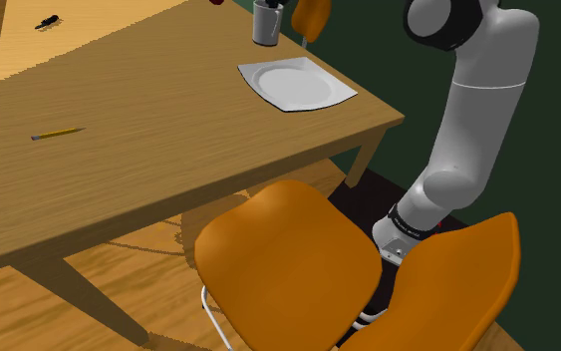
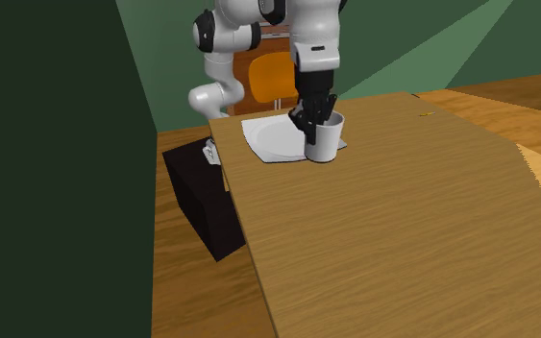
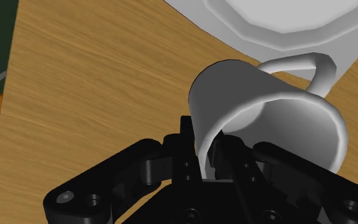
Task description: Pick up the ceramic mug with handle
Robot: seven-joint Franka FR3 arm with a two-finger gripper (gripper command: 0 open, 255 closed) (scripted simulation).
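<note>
A pale grey mug (image 2: 325,140) with a looped handle (image 3: 306,66) stands at a corner of the white plate (image 2: 270,140) on the wooden table (image 2: 403,221). My black gripper (image 2: 316,115) comes down onto the mug from above. In the wrist view the gripper (image 3: 207,149) is shut on the mug's (image 3: 266,121) rim, one finger inside the cup and one outside, on the side away from the handle. In the shoulder view the mug (image 1: 264,26) is at the table's far edge with the fingertips (image 1: 272,6) at its mouth. I cannot tell whether the mug's base touches the table.
A square white plate (image 1: 296,84) lies near the mug. A pencil (image 1: 57,133) and a small dark object (image 1: 47,21) lie farther along the table (image 1: 148,150). An orange chair (image 1: 288,259) stands by the near edge, another (image 2: 273,79) behind the arm.
</note>
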